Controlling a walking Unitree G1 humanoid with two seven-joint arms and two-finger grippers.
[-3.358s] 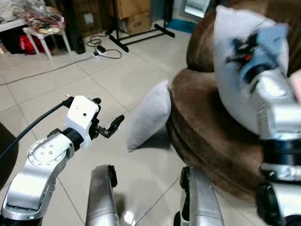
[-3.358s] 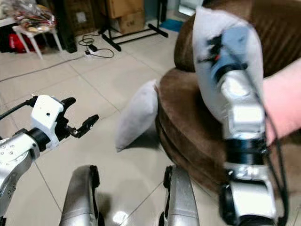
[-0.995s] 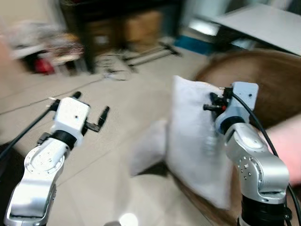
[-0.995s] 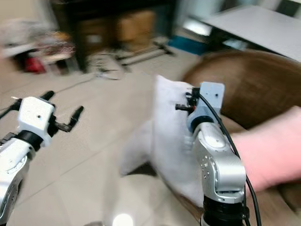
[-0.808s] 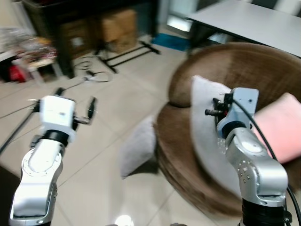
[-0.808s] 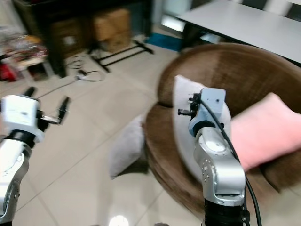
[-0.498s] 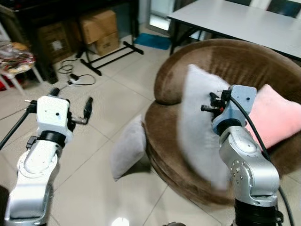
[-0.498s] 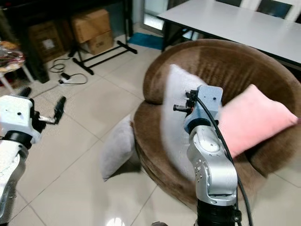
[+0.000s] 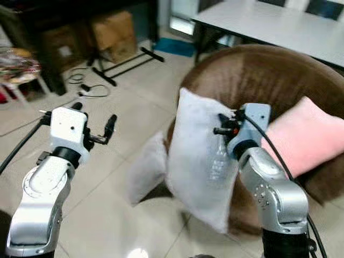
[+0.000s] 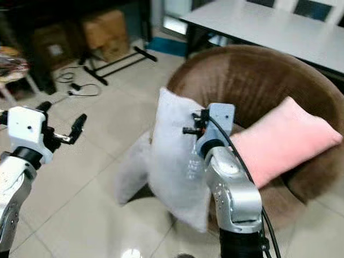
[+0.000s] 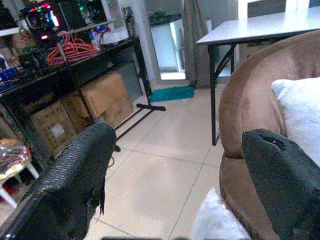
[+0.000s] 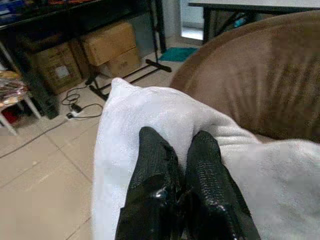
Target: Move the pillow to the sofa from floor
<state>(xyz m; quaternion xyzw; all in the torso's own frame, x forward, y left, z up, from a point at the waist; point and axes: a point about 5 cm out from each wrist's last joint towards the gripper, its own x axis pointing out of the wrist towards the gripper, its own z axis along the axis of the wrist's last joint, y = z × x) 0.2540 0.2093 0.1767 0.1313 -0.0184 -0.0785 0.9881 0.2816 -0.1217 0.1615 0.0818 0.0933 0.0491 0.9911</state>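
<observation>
A white pillow (image 9: 198, 161) hangs upright in the air at the front edge of the round brown sofa (image 9: 258, 75). My right gripper (image 12: 176, 144) is shut on a fold near the pillow's top, and that pillow partly hides the sofa seat. A second grey pillow (image 9: 144, 173) stands on the tiled floor, leaning against the sofa's base. My left gripper (image 9: 105, 130) is held up over the floor to the left, open and holding nothing; its two fingers (image 11: 75, 170) stand wide apart.
A pink pillow (image 9: 301, 134) lies on the sofa seat at the right. A white table (image 9: 269, 24) stands behind the sofa. Cardboard boxes (image 9: 110, 32), a black stand's feet (image 9: 123, 62) and cables (image 9: 80, 86) are on the floor at the back left.
The head view has shifted. The held white pillow has swung left with my right gripper, from over the seat to the sofa's front edge. The left gripper stays open.
</observation>
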